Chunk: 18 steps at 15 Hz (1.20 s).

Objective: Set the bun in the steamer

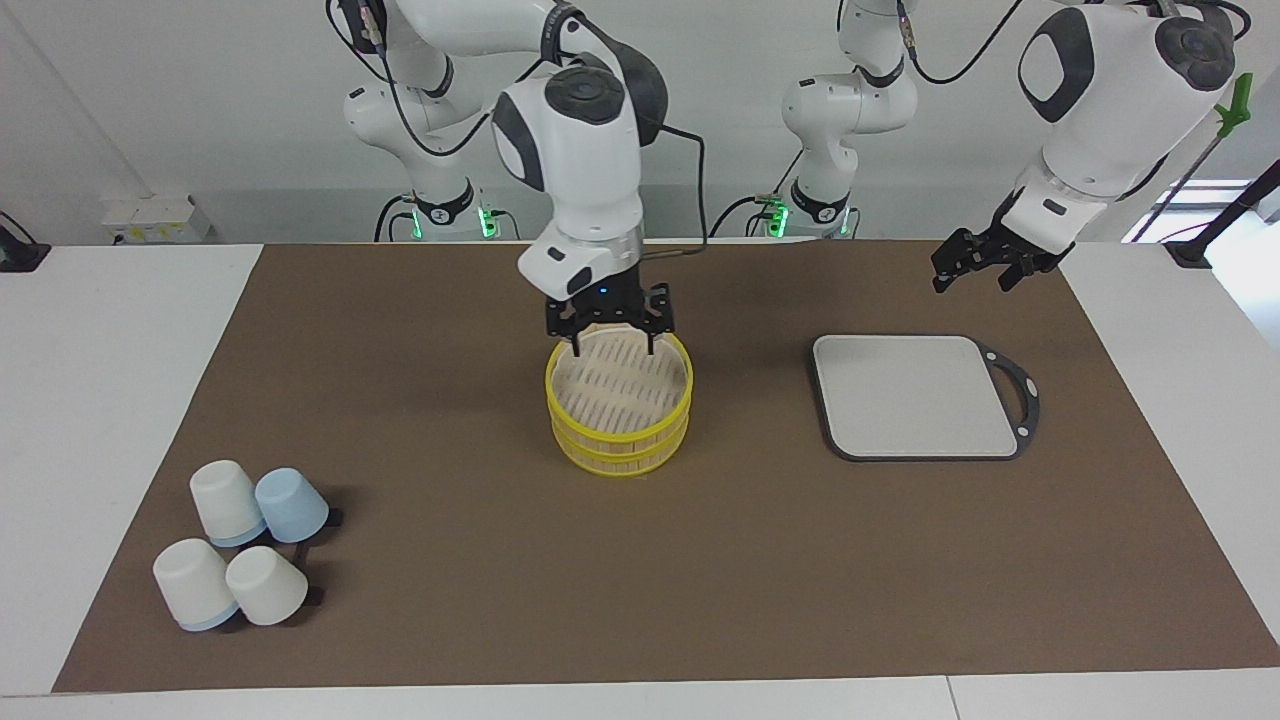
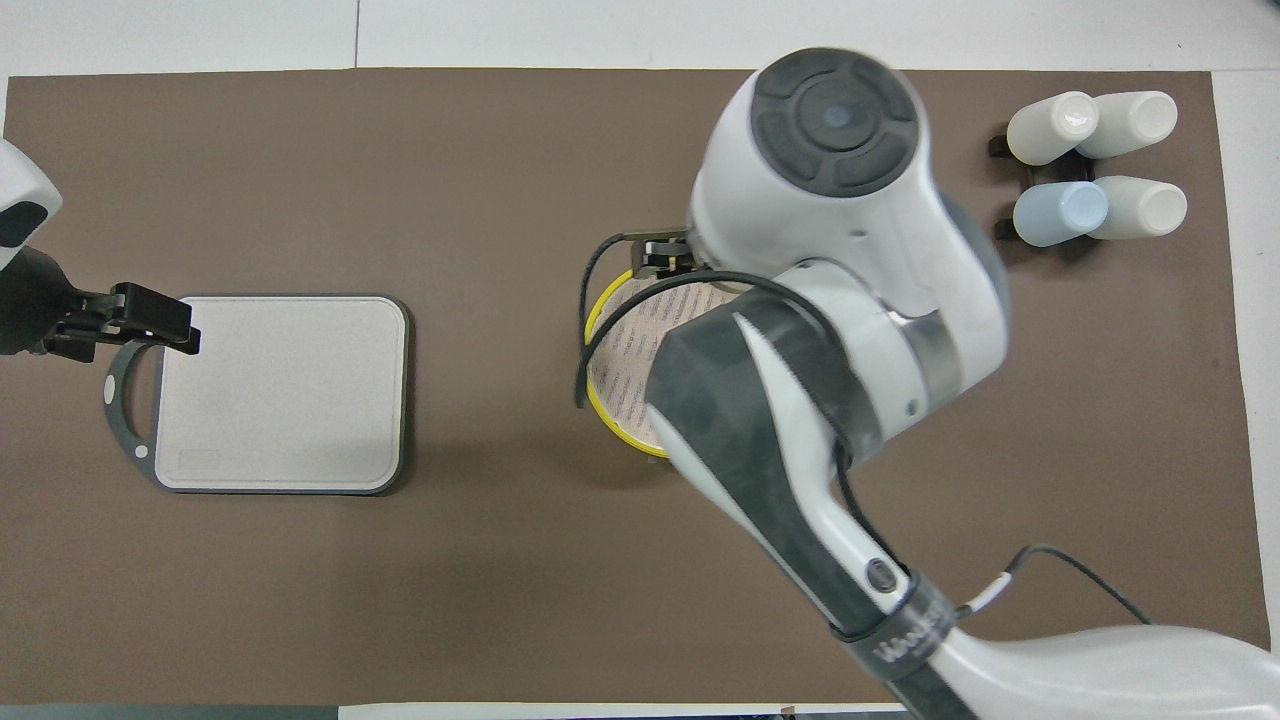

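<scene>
The steamer is a two-tier basket with yellow rims, standing at the middle of the brown mat. Its slatted top floor looks bare. In the overhead view only part of the steamer's rim shows past the right arm. My right gripper hangs open and empty well above the steamer, fingers pointing down. My left gripper waits open in the air near the grey board's handle; it also shows in the overhead view. The bun shows in neither view.
A grey rectangular board with a dark handle lies toward the left arm's end, also in the overhead view. Several upturned cups stand toward the right arm's end, farther from the robots, also in the overhead view.
</scene>
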Each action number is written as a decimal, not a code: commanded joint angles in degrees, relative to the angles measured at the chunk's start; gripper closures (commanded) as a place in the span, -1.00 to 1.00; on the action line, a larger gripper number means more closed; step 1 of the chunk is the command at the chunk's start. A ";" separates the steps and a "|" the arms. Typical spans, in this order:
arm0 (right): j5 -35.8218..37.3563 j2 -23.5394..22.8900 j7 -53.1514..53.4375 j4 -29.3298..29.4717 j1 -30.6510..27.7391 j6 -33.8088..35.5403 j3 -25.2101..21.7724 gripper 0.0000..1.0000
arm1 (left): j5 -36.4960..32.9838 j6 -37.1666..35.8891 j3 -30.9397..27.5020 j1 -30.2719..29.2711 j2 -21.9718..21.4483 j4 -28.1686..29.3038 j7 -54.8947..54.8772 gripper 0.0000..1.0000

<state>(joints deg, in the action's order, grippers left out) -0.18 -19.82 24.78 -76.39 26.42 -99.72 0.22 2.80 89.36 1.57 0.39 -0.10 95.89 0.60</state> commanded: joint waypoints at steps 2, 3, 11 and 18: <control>0.00 5.13 -20.26 -2.53 -10.31 9.08 0.92 -1.00 | -1.13 1.25 0.18 0.05 -0.78 1.14 -0.25 -1.00; 0.00 6.88 -22.56 -3.76 -12.42 10.76 0.92 -1.00 | -1.13 1.34 0.18 0.05 -0.86 1.23 -0.33 -1.00; 0.09 16.92 -23.38 -15.72 -25.44 11.04 0.75 -1.00 | -1.92 5.30 -0.08 -0.04 -0.60 1.32 -0.69 -1.00; 0.70 16.74 -22.85 -15.63 -27.03 10.16 0.66 -1.00 | -3.06 5.39 -0.08 -0.04 -0.78 1.58 -0.60 -1.00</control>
<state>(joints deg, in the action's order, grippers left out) -0.18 -4.18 2.15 -90.29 0.12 -88.08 0.20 1.08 93.47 1.47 0.39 0.00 96.01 0.60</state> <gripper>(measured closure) 0.000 0.000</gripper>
